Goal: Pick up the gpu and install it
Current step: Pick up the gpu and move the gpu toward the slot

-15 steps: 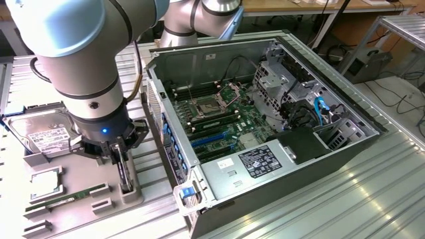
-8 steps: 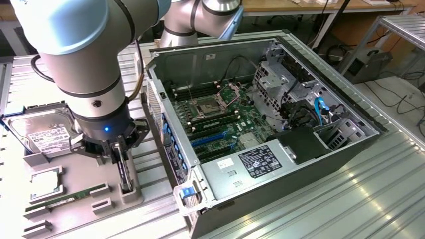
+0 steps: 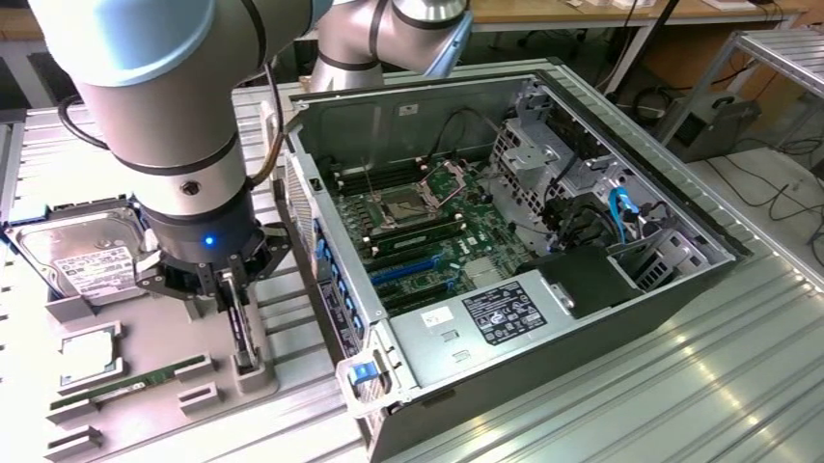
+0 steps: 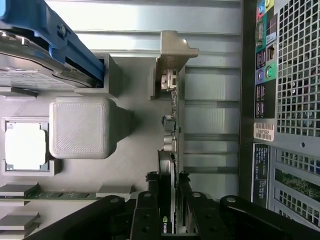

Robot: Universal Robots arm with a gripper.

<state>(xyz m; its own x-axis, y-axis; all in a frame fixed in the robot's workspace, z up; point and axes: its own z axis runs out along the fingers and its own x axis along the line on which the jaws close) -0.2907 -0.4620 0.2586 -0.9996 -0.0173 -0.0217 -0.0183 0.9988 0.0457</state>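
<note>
Black gpu stands edgewise in grey holder, pinched within the claw.

At the exterior view's left we see the gripper clamped on the top edge of the gpu, which stands on edge in a grey fixture tray. Further left lies a hard drive, and nearer us a memory stick. The open computer case stands to the right.
</note>
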